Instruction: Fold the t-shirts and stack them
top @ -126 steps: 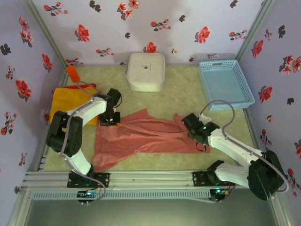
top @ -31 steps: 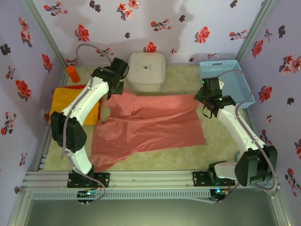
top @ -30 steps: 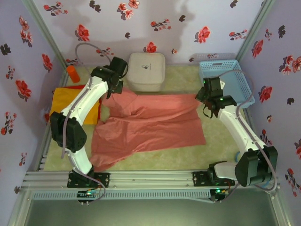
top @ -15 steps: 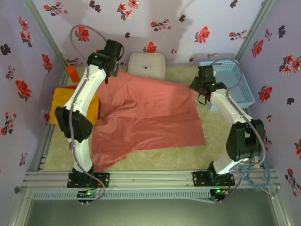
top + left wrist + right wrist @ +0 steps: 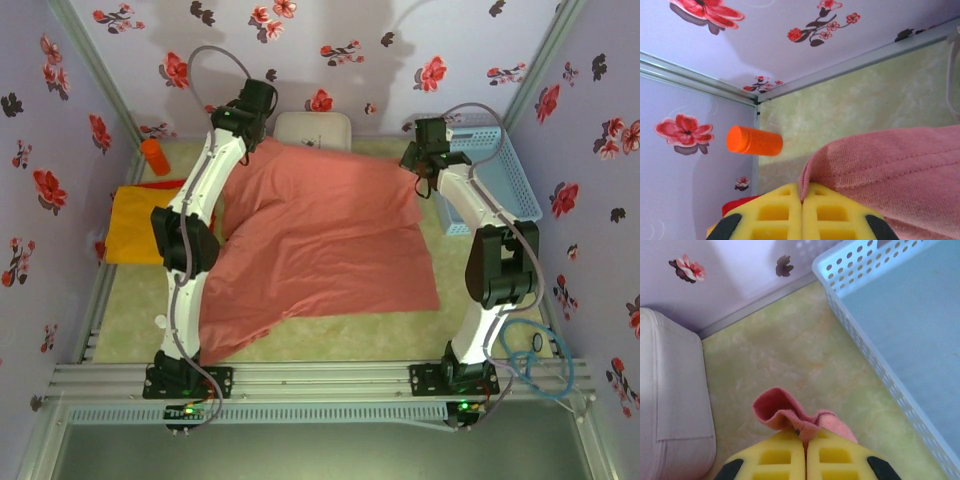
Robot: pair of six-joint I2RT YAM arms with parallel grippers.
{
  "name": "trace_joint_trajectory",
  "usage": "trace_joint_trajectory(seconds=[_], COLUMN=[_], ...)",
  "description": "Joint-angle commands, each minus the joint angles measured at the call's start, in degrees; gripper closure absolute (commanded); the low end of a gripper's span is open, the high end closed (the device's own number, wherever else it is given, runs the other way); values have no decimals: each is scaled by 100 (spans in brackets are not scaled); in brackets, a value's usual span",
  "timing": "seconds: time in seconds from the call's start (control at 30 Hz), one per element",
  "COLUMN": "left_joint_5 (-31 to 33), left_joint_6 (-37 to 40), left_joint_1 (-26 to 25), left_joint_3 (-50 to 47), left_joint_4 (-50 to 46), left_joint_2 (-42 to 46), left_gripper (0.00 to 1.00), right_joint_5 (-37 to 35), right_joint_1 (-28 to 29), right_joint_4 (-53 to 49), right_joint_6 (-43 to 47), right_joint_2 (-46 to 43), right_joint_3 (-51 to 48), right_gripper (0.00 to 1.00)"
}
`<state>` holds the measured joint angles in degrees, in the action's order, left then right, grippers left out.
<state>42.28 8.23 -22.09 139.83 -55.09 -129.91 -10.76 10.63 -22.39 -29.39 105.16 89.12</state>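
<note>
in the top view, your left arm [image 5: 205, 190] reaches to the far left of the tabletop [image 5: 470, 300]. the left jaws are at the far left corner of the salmon-pink t-shirt [image 5: 320, 240], right by the white box [image 5: 312, 125]. your right arm [image 5: 480, 215] reaches to the shirt's far right corner, and the right jaws are just beside the light blue basket [image 5: 505, 175]. the shirt's far edge stretches between the two arms and covers the near part of the box in this view. the rest of it spreads toward you over the tabletop (the near left corner trails down beside the left arm). the yellow-orange t-shirt [image 5: 130, 225] lies flat against the left wall, with an orange cylinder [image 5: 155, 157] behind it.

in the left wrist view, the yellow pads [image 5: 772, 215] of the left jaws are pressed together with the pink shirt's hem [image 5: 890, 170] pinched between them, and the cloth runs off to the right. the orange cylinder [image 5: 754, 141] lies near the wall corner. a sliver of the red t-shirt [image 5: 737, 205] shows just left of the pads.

in the right wrist view, the right jaws' yellow pads [image 5: 775, 460] are closed on a curled corner of the pink shirt [image 5: 782, 412]. the white box [image 5: 672, 390] is on the left, the basket [image 5: 900, 315] is on the right, and bare tabletop [image 5: 790, 350] lies between them.
</note>
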Motion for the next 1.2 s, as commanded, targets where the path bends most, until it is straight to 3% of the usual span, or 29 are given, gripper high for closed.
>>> trace_joint_trajectory(seconds=[0.0,0.07,0.1,0.17,0.23,0.33,0.47,0.57,0.87,1.0,1.17], left_joint_5=[467,472,463,384,285,7,-317,-674,-1649,-1653,-1876], left_joint_6=[227,108,24,-203,-432,-878,-1473,-1847,-2631,-2762,-2881], left_joint_1=[183,237,252,283,294,327,323,243,-71,15,288], left_joint_3=[281,295,299,225,100,-161,-731,-1348,-4091,-4840,-5324], left_joint_4=[218,117,32,-172,-317,-583,-828,-977,-445,-368,-241], left_joint_2=[-217,-351,-396,-426,-376,-174,273,708,2176,2461,2577], left_gripper=[95,90,89,49,20,6,3,3,3,3,6], right_joint_5=[-77,121,185,320,439,673,1261,1289,1288,1165,1024], right_joint_1=[-159,-169,-167,-168,-161,-109,160,485,681,441,-305], right_joint_4=[-339,-623,-679,-742,-898,-984,-770,-759,-335,-563,-804], right_joint_6=[168,214,219,219,195,48,-54,-186,-663,-741,-829], right_joint_2=[255,380,381,303,148,-326,-1088,-1405,-1150,-1025,-1164], right_joint_3=[412,592,581,433,254,-346,-1453,-2153,-3484,-3700,-4038], right_gripper=[79,63,50,22,16,14,13,13,16,19,25])
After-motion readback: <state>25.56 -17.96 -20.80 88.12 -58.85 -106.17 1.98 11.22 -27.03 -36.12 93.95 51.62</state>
